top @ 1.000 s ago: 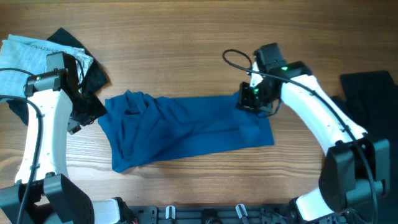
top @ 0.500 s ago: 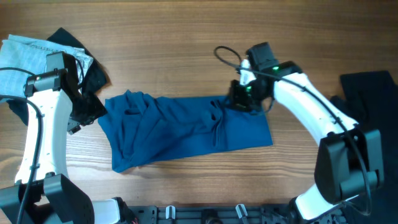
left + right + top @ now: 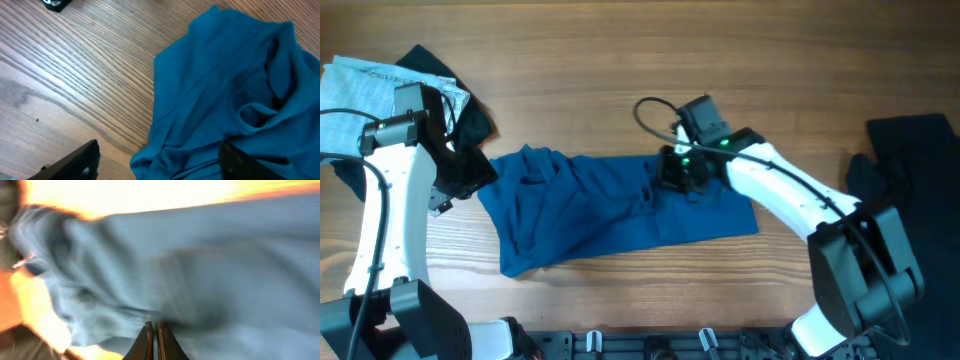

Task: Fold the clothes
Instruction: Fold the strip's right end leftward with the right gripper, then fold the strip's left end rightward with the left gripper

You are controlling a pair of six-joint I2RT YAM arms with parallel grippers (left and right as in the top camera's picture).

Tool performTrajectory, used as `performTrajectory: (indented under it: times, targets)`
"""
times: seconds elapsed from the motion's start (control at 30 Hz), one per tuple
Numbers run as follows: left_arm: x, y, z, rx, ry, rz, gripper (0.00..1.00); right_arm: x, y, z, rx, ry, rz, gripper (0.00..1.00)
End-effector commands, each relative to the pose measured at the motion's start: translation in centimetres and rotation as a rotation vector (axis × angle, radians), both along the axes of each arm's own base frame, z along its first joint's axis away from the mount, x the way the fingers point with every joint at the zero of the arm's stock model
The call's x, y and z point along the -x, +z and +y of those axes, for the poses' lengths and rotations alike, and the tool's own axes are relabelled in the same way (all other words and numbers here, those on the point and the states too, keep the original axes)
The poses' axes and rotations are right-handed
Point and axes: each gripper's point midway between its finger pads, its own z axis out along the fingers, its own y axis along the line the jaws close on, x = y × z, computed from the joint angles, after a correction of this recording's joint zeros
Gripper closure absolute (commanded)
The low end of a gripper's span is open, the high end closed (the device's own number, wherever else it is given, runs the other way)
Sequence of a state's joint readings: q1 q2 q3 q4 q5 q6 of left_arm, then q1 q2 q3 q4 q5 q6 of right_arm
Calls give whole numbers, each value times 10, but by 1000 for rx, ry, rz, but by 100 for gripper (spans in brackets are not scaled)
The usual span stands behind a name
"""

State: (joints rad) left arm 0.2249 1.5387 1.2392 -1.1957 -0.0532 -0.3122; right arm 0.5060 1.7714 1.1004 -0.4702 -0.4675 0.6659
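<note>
Finds the deep-blue shirt [image 3: 610, 210] sprawled across the middle of the wooden table [image 3: 620, 60], long axis running left to right, bunched toward its left end and flatter toward the right. Shows the right gripper [image 3: 676, 172] down on the shirt's far edge, right of centre, fingertips [image 3: 148, 341] drawn nearly together in the wrist view with cloth gathered against them — read as a pinch on the fabric, though that view is badly blurred and washed out. Shows the left gripper [image 3: 458, 178] at the shirt's left end, just beside the cloth and gripping nothing, fingers [image 3: 82, 157] spread wide with the rumpled hem ahead of them. Turns, for the coming move, on that layout: carrying the pinched far edge toward the near edge would fold across the short axis, while carrying it leftward along the long axis would bring it toward the open left claw, the nearer one to that end. Leaves pale-blue denim jeans [image 3: 355, 95] and a black garment [image 3: 470, 118] piled at the far left corner, and a second black garment [image 3: 910, 150] at the right edge, well apart from the shirt. No brand, label or readable writing anywhere — only a green light [image 3: 720, 143] on the right wrist.
</note>
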Motion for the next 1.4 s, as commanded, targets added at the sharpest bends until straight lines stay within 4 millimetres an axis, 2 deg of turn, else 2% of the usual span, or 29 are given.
performTrajectory:
  times: [0.0,0.07,0.13,0.17,0.23,0.33,0.4,0.57,0.6,0.63,0.67,0.8,0.87,0.97,1.17,1.27,1.37]
  targets:
    - [-3,7,-2,18,-15,-33,19,-5,18,1,-5,142,-96,96]
    - [0,-1,-4,27,-16,-25,14,-16,30,-24,70,124,-132,96]
    - [-1,-12,-9,55,-20,-34,14,-23,41,-50,124,65,-137,96]
    - [-8,-20,-22,126,-72,-72,17,-25,45,-63,131,34,-125,96]
    - [-19,-30,-54,291,-209,-165,19,-19,41,-87,157,-16,-55,94]
    - [-15,-52,-52,276,-207,-163,19,-7,30,-114,236,-58,32,89]
    - [-13,-61,-57,298,-211,-174,23,-1,24,-125,291,-69,60,89]
    - [-20,-60,-75,394,-291,-246,53,5,12,-128,310,-61,78,88]
    - [-17,-62,-75,390,-310,-241,63,5,9,-128,312,-60,85,87]
    - [-12,-66,-69,353,-300,-207,79,6,7,-128,315,-59,92,88]
    - [-4,-71,-57,294,-263,-155,82,7,4,-129,318,-56,103,87]
    - [2,-74,-38,247,-194,-128,36,9,-1,-129,323,-49,115,87]
    - [2,-73,-29,242,-160,-138,3,9,-4,-130,330,-37,118,84]
    - [1,-78,-22,263,-110,-146,0,10,-5,-130,331,-29,118,84]
    - [4,-117,-58,505,-182,-139,0,10,-6,-130,333,-12,112,84]
    - [0,-118,-77,607,-269,-176,0,10,-6,-130,335,14,100,84]
    - [0,-117,-84,614,-327,-186,5,10,-6,-130,335,14,99,84]
